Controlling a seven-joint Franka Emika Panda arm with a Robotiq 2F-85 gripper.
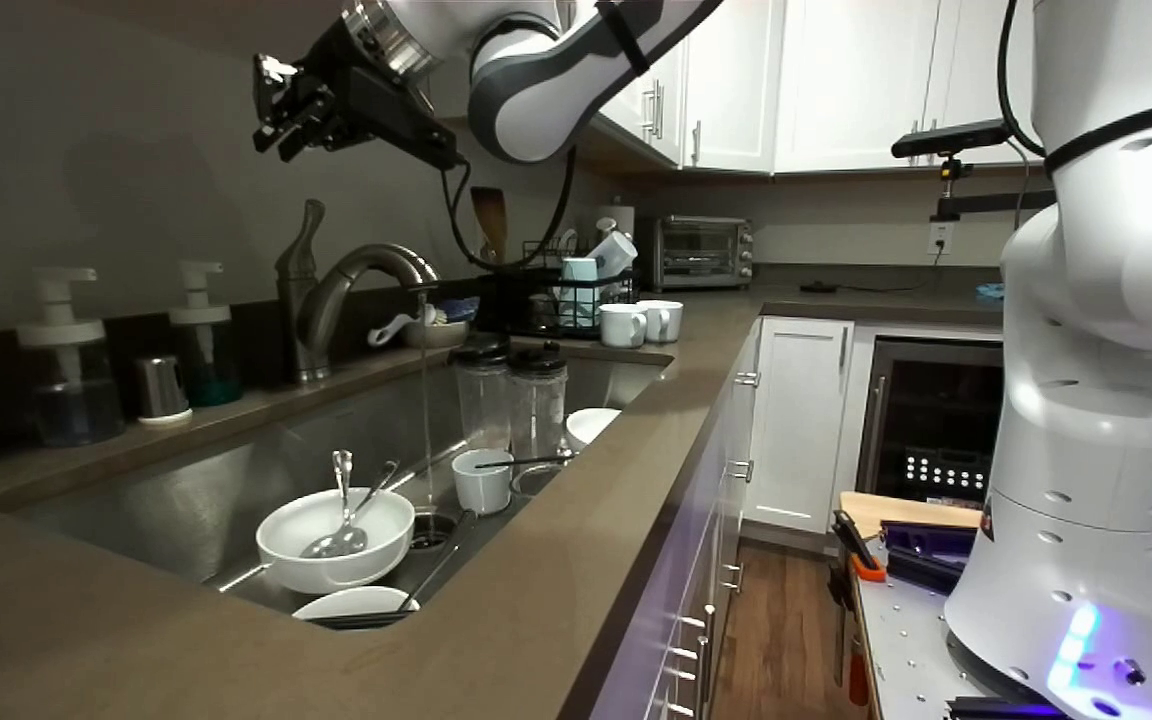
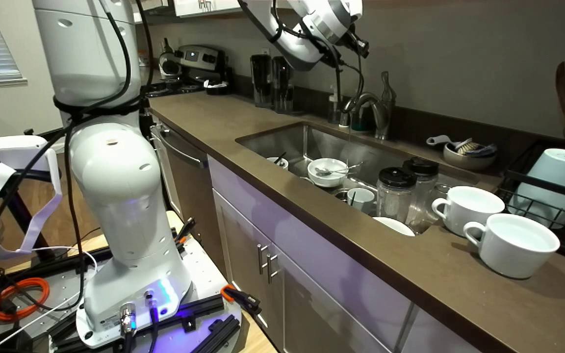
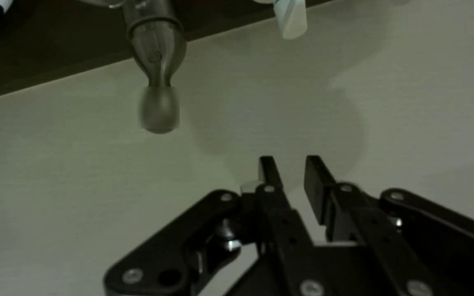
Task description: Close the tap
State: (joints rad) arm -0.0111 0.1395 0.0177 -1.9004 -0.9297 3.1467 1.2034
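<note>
The tap (image 1: 312, 330) is brushed silver-grey metal with an arched spout, standing behind the sink. Its lever (image 1: 303, 240) points upward, and a thin stream of water (image 1: 425, 410) runs from the spout into the sink. The tap (image 2: 382, 115) also shows in an exterior view in front of the wall. In the wrist view the tap's lever (image 3: 156, 53) is at the upper left, partly blurred. My gripper (image 3: 289, 164) is open and empty, with a gap between its fingers. The gripper (image 1: 274, 110) is above the lever and apart from it, near the wall.
Soap dispensers (image 1: 66, 350) stand beside the tap. The sink (image 1: 176, 500) holds a white bowl with spoons (image 1: 336, 540), a cup (image 1: 483, 485) and black-lidded jars (image 2: 395, 193). White mugs (image 2: 513, 242) and a dish rack (image 2: 532, 201) stand on the counter. A cable hangs below the wrist.
</note>
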